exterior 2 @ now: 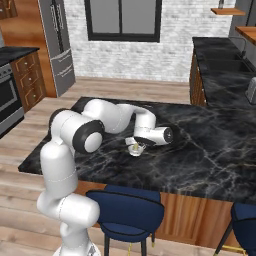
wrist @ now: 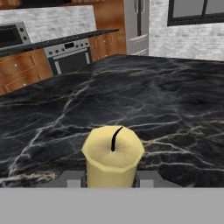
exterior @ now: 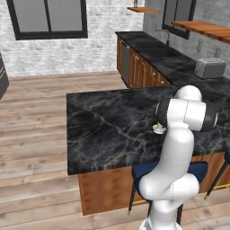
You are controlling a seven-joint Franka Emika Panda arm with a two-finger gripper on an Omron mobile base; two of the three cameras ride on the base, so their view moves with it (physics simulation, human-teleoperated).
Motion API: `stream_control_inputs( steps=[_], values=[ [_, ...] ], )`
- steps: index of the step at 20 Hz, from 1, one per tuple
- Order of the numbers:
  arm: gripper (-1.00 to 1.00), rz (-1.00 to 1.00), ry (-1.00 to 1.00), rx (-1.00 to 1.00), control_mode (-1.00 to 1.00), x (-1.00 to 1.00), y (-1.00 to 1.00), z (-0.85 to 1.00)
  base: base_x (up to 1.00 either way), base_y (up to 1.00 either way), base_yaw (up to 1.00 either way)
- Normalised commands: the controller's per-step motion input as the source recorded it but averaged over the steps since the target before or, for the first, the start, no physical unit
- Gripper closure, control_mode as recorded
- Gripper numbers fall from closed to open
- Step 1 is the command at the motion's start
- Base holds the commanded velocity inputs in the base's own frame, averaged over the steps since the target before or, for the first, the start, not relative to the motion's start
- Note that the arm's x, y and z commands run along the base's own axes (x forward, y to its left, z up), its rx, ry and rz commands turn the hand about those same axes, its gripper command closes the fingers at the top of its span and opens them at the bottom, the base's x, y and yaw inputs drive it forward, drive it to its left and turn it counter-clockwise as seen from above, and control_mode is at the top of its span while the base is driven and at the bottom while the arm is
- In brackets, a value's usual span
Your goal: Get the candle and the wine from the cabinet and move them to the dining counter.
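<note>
The candle [wrist: 113, 157], a pale yellow stub with a black wick, stands upright between my fingertips. My gripper [wrist: 113, 180] is shut on it. In the right base view the candle [exterior 2: 134, 147] hangs under the hand, with its white holder at the black marble top of the dining counter [exterior 2: 210, 150]. I cannot tell whether it touches the top. In the left base view the candle [exterior: 158, 129] peeks out beside the arm, near the middle of the dining counter [exterior: 103, 130]. The cabinet [exterior: 202, 28] is the orange shelf on the far right wall. The wine is out of view.
Blue stools [exterior 2: 127, 210] stand at the island's near side below the arm. A toaster [exterior: 210, 67] sits on the wall-side black counter [exterior: 152, 45]. A fridge [exterior 2: 60, 45] and an oven [wrist: 65, 54] are across the wooden floor.
</note>
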Motion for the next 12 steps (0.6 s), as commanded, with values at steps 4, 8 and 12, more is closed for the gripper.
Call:
stream_control_inputs(
  steps=[4,8,12],
  values=[
    [1.00,0.00,0.00,0.00,-1.00,0.00,0.00,0.00,0.00,0.00,0.00],
    [1.00,0.00,0.00,0.00,-1.00,0.00,0.00,0.00,0.00,0.00,0.00],
    [1.00,0.00,0.00,0.00,-1.00,0.00,0.00,0.00,0.00,0.00,0.00]
  ],
)
